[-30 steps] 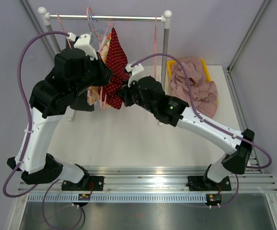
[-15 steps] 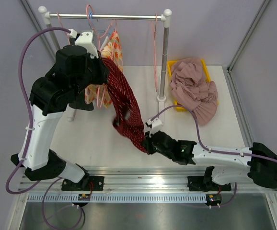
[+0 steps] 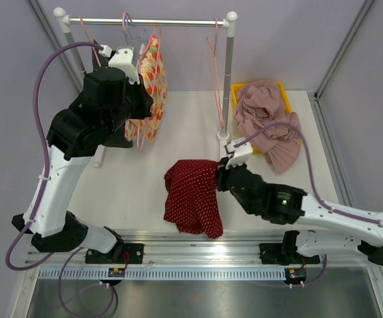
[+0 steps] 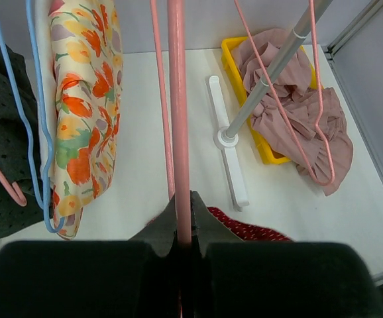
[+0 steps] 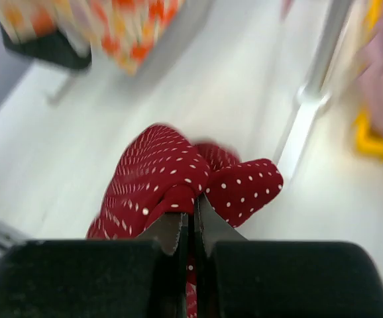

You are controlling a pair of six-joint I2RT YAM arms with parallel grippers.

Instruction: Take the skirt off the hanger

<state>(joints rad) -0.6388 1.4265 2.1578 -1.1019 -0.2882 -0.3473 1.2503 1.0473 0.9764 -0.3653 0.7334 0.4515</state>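
The red white-dotted skirt [image 3: 193, 196] is off the hanger, over the front middle of the table. My right gripper [image 3: 222, 173] is shut on its edge; the right wrist view shows the skirt [image 5: 178, 179] bunched at the closed jaws of my right gripper [image 5: 192, 215]. My left gripper [image 4: 182, 218] is shut on the bare pink hanger [image 4: 177, 106], near the rack's middle in the top view, where the left arm [image 3: 109, 99] hides the jaws. A bit of the skirt [image 4: 244, 230] shows below in the left wrist view.
A clothes rack [image 3: 148, 22] stands at the back with a floral garment [image 3: 150, 86], a dark garment [image 4: 2, 152] and empty pink hangers [image 3: 213, 73]. A yellow bin [image 3: 239, 89] with pink cloth [image 3: 268, 122] sits at the back right. The rack's right post [image 3: 227, 79] stands near the bin.
The skirt has come off the hanger: the right gripper pulled it down and forward, then swung right. The left arm kept hold of the hanger at the rack.
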